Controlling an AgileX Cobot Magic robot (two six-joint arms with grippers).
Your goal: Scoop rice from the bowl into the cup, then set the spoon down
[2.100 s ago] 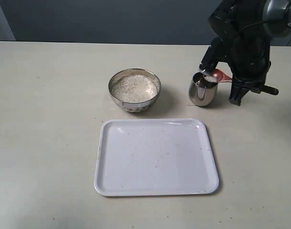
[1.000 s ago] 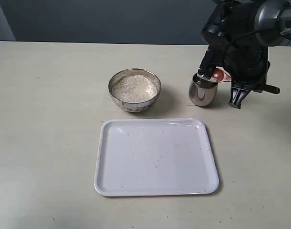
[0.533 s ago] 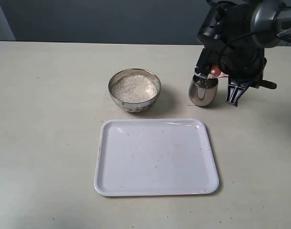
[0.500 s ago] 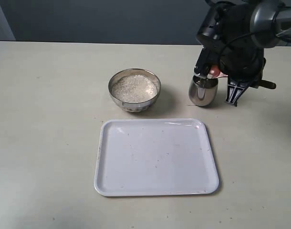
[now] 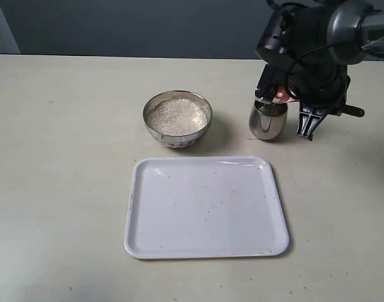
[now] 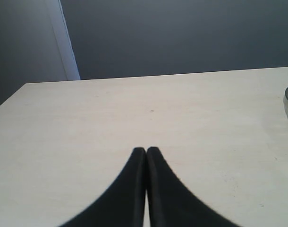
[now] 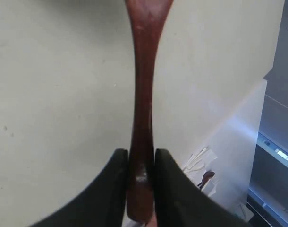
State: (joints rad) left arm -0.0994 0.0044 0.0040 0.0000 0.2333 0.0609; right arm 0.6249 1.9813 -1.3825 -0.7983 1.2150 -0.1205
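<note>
Rolled further over since two seconds back, white heap gone from the wooden spoon point(image 5: 282, 95). Far left: left claw point(image 6: 146, 150) clenched on nothing, idle above the bench point(image 5: 66, 189). Then steel bowl point(image 5: 177, 139) full of rice point(image 5: 177, 116), white tray point(image 5: 204, 207) in front, steel cup point(image 5: 268, 123) right under the tipped spoon. Handle grasped in the right claw point(image 7: 141, 153). Judged as the end of a pour; next, level out, lift clear without knocking the cup, then back to the bowl or set down
</note>
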